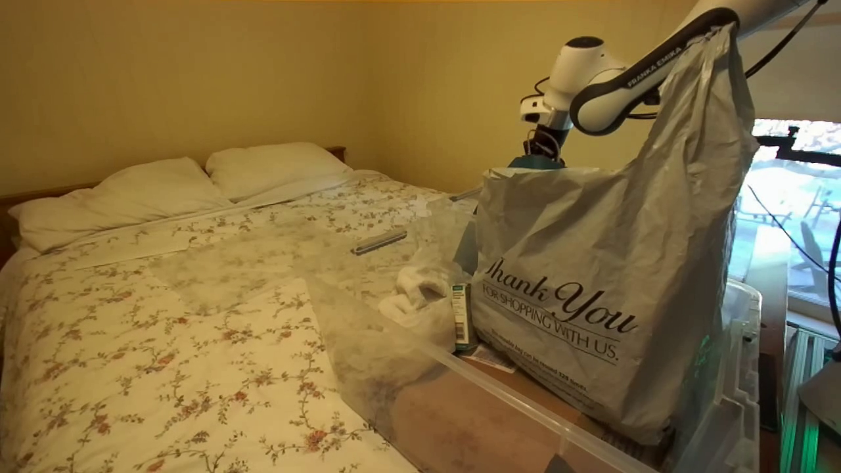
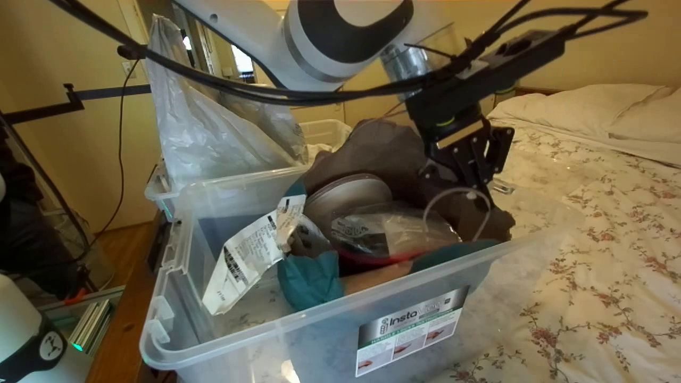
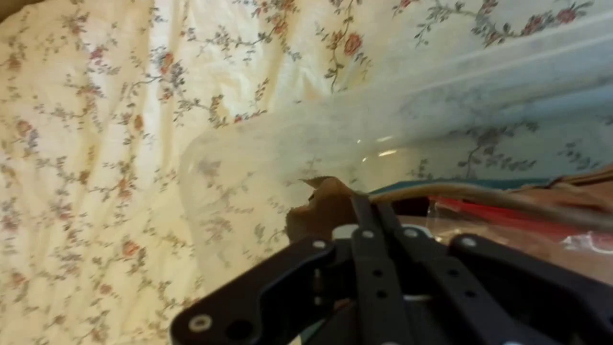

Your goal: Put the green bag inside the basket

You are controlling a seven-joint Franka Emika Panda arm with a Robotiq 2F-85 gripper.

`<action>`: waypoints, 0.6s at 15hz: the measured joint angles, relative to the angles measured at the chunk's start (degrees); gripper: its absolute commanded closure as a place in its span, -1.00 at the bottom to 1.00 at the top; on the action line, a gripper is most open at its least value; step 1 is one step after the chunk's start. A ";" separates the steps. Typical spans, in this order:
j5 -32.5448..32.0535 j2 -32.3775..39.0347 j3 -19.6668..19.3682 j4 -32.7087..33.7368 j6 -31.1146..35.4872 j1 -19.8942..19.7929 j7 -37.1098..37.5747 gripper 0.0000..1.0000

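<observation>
1. Clear bin point(image 2: 314, 340), foremost in an exterior view: located below the hand point(image 3: 374, 205).
2. Green bag point(image 2: 309, 282): inside the bin, beneath the hand, top standing above the rim.
3. Status (judged): placement appears complete if this bin is the basket; withdrawal remains.
4. Hand: fingers together at the bag's cord handle point(image 3: 455, 190); contact or a thin pinch cannot be confirmed.

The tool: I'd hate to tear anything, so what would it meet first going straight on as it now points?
Probably the green bag, at its brown edge close to the tool; depth is unclear, so they may touch.
</observation>
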 measured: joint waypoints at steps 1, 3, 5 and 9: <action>2.16 -0.91 0.67 0.59 0.74 0.19 0.05 0.99; 5.87 -2.26 1.97 2.25 1.12 0.81 0.31 0.99; 9.33 -2.87 2.94 4.34 1.13 1.55 0.65 0.99; 14.01 -3.04 3.75 8.02 1.13 2.23 1.65 0.99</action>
